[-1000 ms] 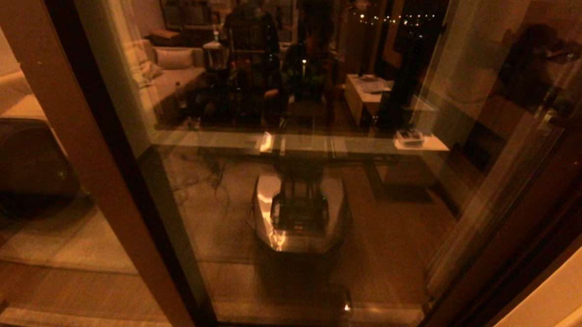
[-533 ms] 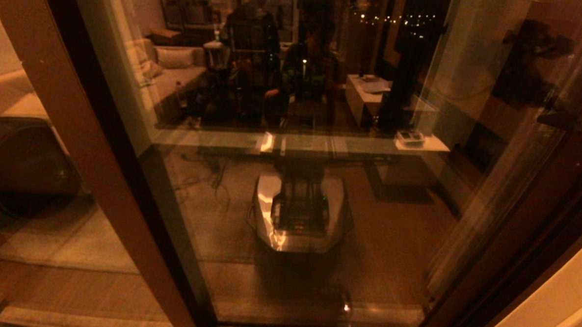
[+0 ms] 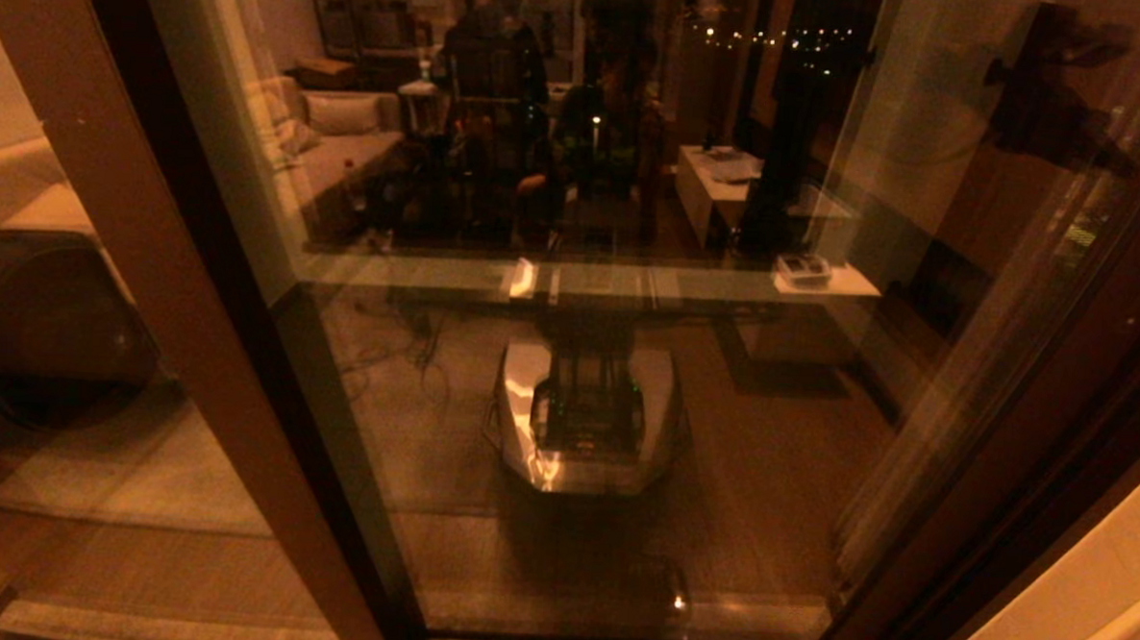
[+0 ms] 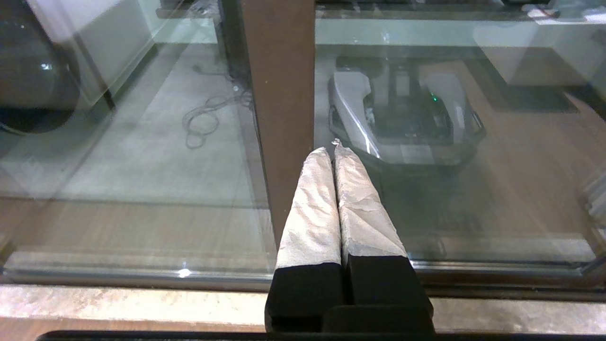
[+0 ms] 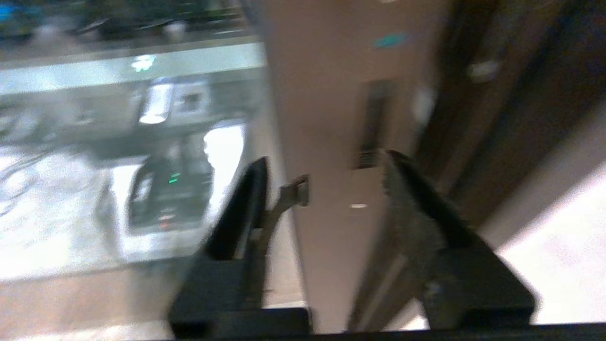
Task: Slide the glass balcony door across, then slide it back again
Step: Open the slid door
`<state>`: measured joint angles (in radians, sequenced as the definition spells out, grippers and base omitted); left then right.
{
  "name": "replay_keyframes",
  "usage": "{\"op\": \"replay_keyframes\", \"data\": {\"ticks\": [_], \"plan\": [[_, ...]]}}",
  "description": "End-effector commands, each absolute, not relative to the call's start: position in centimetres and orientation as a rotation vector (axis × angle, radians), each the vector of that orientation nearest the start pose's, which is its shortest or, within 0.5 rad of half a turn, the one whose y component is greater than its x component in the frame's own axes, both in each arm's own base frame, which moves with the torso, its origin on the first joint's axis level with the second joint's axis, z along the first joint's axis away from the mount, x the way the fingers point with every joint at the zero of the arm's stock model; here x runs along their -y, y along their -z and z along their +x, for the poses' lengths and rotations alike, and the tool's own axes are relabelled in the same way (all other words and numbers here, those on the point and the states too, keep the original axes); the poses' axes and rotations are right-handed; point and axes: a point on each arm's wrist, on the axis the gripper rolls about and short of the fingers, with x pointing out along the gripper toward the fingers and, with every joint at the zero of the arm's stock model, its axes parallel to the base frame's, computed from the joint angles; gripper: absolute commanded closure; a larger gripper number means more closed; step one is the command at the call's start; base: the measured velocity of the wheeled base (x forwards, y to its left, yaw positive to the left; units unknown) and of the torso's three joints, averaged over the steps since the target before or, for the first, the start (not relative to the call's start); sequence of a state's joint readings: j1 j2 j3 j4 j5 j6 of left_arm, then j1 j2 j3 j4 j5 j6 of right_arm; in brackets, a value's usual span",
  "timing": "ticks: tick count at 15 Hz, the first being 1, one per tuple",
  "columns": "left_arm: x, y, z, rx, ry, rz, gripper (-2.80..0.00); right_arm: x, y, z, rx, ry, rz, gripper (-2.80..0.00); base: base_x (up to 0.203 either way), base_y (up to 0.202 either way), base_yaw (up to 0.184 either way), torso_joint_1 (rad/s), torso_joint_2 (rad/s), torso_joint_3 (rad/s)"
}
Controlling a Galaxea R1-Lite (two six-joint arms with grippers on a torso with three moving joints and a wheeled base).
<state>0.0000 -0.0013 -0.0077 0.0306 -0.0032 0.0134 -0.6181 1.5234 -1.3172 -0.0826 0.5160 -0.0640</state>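
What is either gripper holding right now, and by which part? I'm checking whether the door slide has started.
Nothing is held. The right gripper is open, its fingers either side of the glass balcony door stile without clamping it. The left gripper is shut on nothing.

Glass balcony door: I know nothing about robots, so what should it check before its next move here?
1. Right claw open: ok. Its jaws stand spread on either side of the door's brown stile.
2. Grip on the small dark handle slot: not ok. The slot lies beyond the fingertips, not between them.
3. Left claw out of the way: cannot tell. It is shut, its white-wrapped fingers pointing at the wide brown post; contact is unclear.
4. Tall reflective glass balcony door fully home: cannot tell. The pane spans the head view, but its edge seams are too dark.
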Motion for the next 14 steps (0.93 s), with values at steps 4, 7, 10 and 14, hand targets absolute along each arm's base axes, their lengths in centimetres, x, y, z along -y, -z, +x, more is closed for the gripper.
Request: {"op": "replay_keyframes", "data": {"ticks": [4, 7, 10, 14], "plan": [[0.0, -7.4, -2.4, -0.02, 0.003, 0.014, 0.0, 16.9, -32.3, 24.3, -0.132, 0.229, 0.005, 0.0, 0.0, 0.0, 0.0, 0.0, 0.0, 0.0], [0.0, -7.4, -2.4, -0.02, 0.003, 0.014, 0.0, 18.1, -31.5, 26.1, -0.152, 0.231, 0.02, 0.0, 0.0, 0.0, 0.0, 0.0, 0.0, 0.0], [0.0, -7.4, -2.4, -0.02, 0.003, 0.014, 0.0, 18.4, -31.4, 26.4, -0.156, 0.24, 0.023, 0.0, 0.0, 0.0, 0.0, 0.0, 0.0, 0.0], [0.0, -7.4, -2.4, -0.02, 0.003, 0.014, 0.0, 19.0, -30.7, 27.2, -0.168, 0.286, 0.019, 0.0, 0.0, 0.0, 0.0, 0.0, 0.0, 0.0]]}}
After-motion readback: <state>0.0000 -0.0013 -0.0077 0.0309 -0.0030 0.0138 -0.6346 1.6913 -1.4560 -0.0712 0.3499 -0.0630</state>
